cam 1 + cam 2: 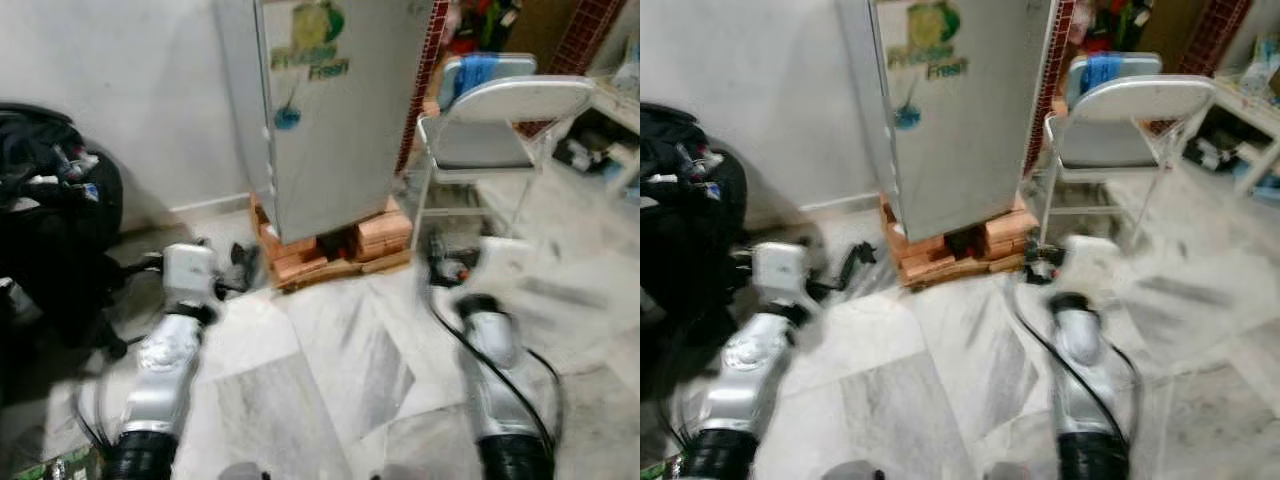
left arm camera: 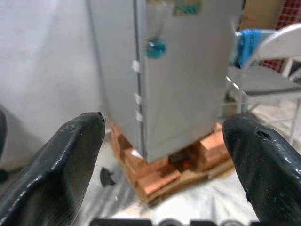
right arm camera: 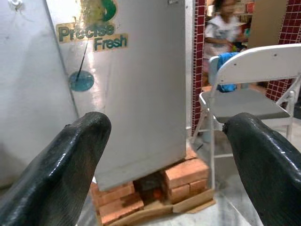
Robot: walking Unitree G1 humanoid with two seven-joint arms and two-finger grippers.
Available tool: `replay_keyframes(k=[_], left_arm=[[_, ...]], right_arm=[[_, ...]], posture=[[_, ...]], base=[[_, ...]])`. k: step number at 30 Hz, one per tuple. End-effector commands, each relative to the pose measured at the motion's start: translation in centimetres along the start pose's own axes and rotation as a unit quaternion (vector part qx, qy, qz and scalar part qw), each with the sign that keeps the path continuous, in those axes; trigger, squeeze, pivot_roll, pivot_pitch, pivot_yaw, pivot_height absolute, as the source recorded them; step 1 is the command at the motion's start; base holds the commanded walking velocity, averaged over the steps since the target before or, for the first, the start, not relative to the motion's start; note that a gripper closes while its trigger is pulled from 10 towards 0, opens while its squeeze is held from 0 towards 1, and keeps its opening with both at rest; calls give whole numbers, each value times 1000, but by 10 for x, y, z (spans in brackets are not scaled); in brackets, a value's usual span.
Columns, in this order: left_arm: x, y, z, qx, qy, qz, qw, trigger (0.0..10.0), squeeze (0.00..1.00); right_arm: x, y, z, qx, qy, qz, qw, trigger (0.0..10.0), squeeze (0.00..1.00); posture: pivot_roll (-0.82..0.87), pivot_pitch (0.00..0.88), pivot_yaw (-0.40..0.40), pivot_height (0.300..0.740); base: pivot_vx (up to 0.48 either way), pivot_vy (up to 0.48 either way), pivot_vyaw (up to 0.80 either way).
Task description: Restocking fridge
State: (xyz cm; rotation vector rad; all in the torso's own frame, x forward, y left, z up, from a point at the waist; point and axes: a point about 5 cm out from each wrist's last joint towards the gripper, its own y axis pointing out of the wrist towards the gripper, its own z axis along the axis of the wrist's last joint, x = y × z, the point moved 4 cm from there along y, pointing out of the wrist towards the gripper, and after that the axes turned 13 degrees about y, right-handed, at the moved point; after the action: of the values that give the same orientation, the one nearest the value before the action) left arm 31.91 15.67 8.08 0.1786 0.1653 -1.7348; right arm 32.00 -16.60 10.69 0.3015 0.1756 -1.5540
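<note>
Both silver arms are stretched forward low in the frame. The left gripper [image 2: 162, 165] and right gripper [image 3: 167, 160] are each seen with fingers spread wide, empty. Beyond, at upper centre, a closed fridge [image 1: 330, 110] is propped on bricks [image 1: 335, 250], a chair [image 1: 500, 120] beside it.

Head stereo pair looks forward and down from above at the fridge [image 1: 325, 110], its brick base [image 1: 335, 250] and the chair [image 1: 500, 130] to its right; both eyes share this scene, blurred. Each wrist camera sits low, facing the fridge between its own spread fingers [image 2: 61, 165] [image 3: 70, 160], nearer than the head. All views share fridge, bricks and chair.
</note>
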Motion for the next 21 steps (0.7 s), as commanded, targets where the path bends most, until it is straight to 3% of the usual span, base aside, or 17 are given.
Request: replay_keyframes(k=[1, 8, 21], left_arm=[[8, 3, 6, 10, -8, -15, 1000, 10000, 0], [8, 3, 5, 8, -11, -15, 1000, 10000, 0], [8, 2, 6, 13, 4, -13, 1000, 10000, 0]], right_arm=[[8, 0, 5, 8, -9, -7, 1000, 10000, 0], [9, 2, 6, 8, -13, -8, 1000, 10000, 0], [8, 2, 6, 7, -12, -6, 1000, 10000, 0]], posture=[[-69, 0, 18, 740], [-70, 0, 16, 740], [-69, 3, 20, 740]], base=[[412, 244, 0], [402, 261, 0], [385, 286, -744]])
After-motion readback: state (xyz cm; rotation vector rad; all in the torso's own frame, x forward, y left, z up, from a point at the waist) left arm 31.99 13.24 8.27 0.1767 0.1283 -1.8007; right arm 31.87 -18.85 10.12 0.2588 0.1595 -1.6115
